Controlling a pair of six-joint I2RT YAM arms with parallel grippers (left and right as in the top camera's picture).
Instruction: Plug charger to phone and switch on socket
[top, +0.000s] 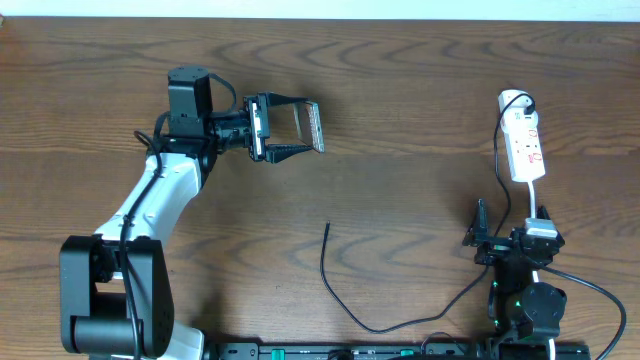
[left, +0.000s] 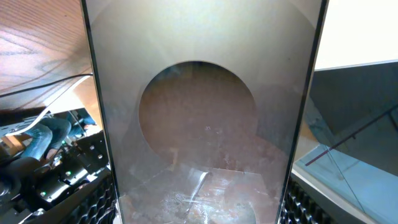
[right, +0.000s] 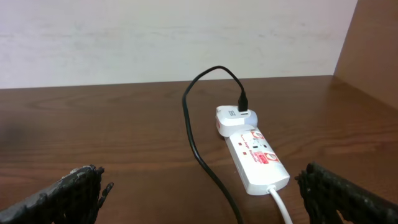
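My left gripper (top: 317, 127) is shut on the phone (top: 298, 125), which it holds above the table at the upper left. In the left wrist view the phone's glossy grey face (left: 199, 112) fills the space between the two fingers of the left gripper (left: 199, 211). The charger (top: 340, 300), a thin black cable, lies loose on the table, with its free tip near the middle. It runs right and up to the white socket (top: 525, 140). My right gripper (top: 512, 228) is open just below the socket. In the right wrist view the socket (right: 256, 158) and the charger (right: 200, 155) lie ahead of the right gripper (right: 205, 193).
A white adapter (right: 235, 118) with the black plug sits at the socket's far end. The socket's white cord (right: 281, 205) runs back toward my right gripper. A pale wall (right: 174, 37) borders the table's far edge.
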